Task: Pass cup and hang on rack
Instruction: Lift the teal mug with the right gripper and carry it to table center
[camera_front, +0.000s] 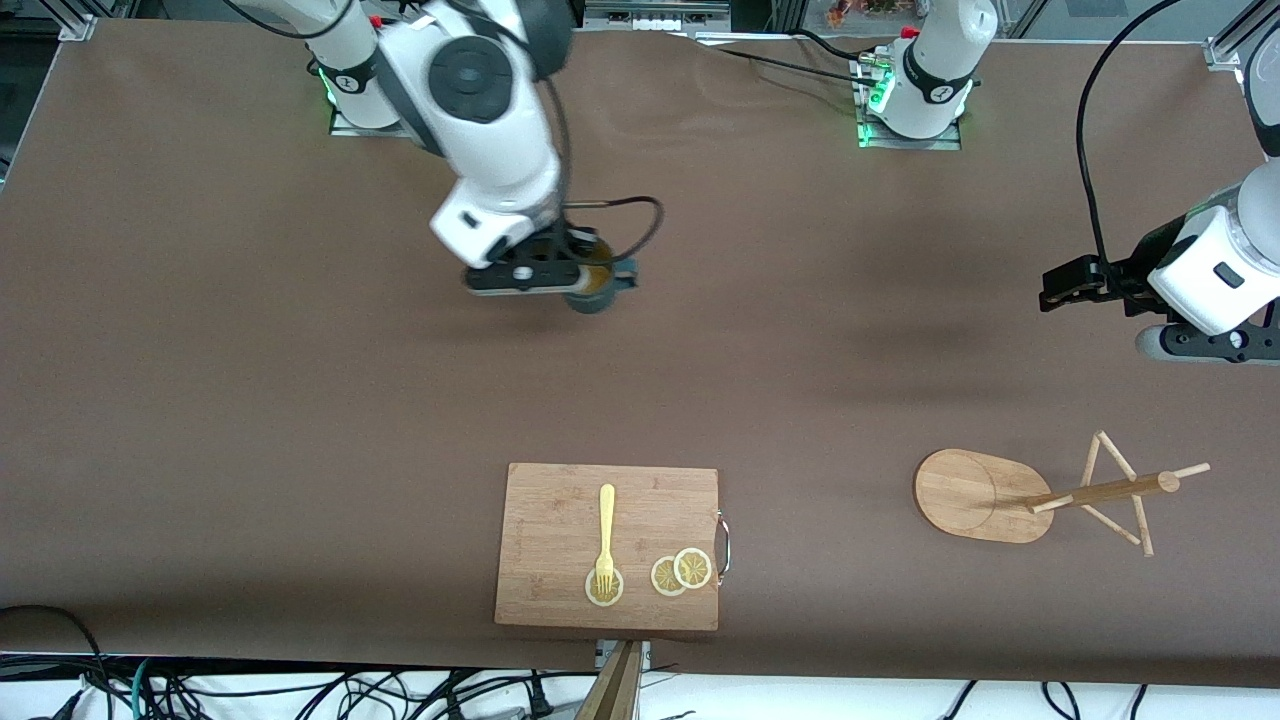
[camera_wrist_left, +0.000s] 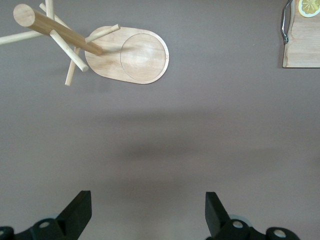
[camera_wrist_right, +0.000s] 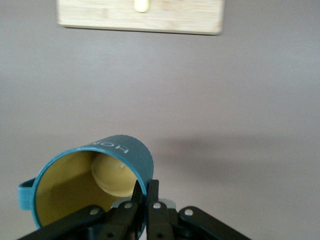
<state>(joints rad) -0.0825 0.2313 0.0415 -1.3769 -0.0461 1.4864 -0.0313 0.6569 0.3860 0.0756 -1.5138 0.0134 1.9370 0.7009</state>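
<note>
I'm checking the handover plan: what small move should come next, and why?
Probably carry the cup toward the left arm's end of the table. The right gripper is shut on its rim, holding it above the table, while the left gripper waits open over bare table near the rack.

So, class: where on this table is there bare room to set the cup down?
Bare cloth lies between the cutting board and the rack, and between the board and the cup in the right claw. The left claw waits open. Crowded: the board, holding fork and lemon slices.
</note>
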